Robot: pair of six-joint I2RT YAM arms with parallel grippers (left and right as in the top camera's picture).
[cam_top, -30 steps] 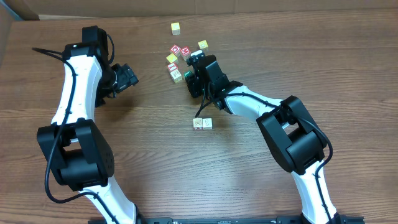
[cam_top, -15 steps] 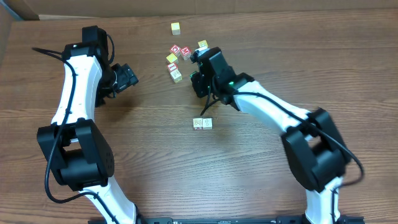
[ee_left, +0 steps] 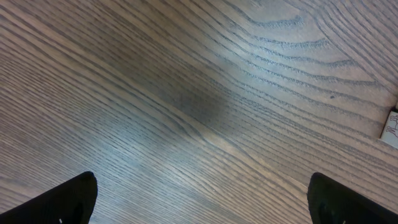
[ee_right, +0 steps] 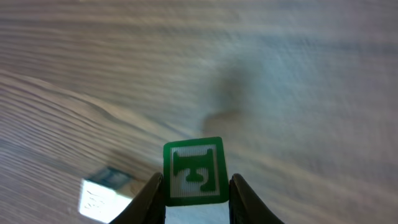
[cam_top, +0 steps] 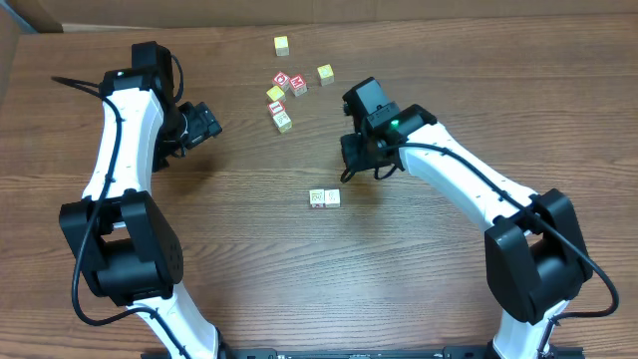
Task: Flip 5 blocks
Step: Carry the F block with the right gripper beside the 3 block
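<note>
A green-faced block (ee_right: 194,171) hangs above the wood, and my right gripper (ee_right: 194,186) is shut on its sides. In the overhead view that gripper (cam_top: 350,168) hovers just right of and behind two pale blocks (cam_top: 317,197) (cam_top: 332,197) lying side by side mid-table; one pale block (ee_right: 102,196) shows at the lower left of the right wrist view. A red-and-white block (cam_top: 279,108) and a pale block (cam_top: 285,122) lie in the back cluster. My left gripper (cam_top: 204,125) stands open over bare wood at the left, its fingertips (ee_left: 74,199) far apart with nothing between them.
Behind the cluster lie three yellow cubes (cam_top: 282,45) (cam_top: 325,73) (cam_top: 275,94) and two red-faced cubes (cam_top: 282,80) (cam_top: 298,87). A corner of a pale cube (ee_left: 392,127) shows at the right edge of the left wrist view. The table's back edge (cam_top: 419,18) runs just beyond them.
My right gripper has moved from the back cluster toward the front right, carrying the green-faced block, and now hangs near the two pale blocks. The left arm has not moved.
</note>
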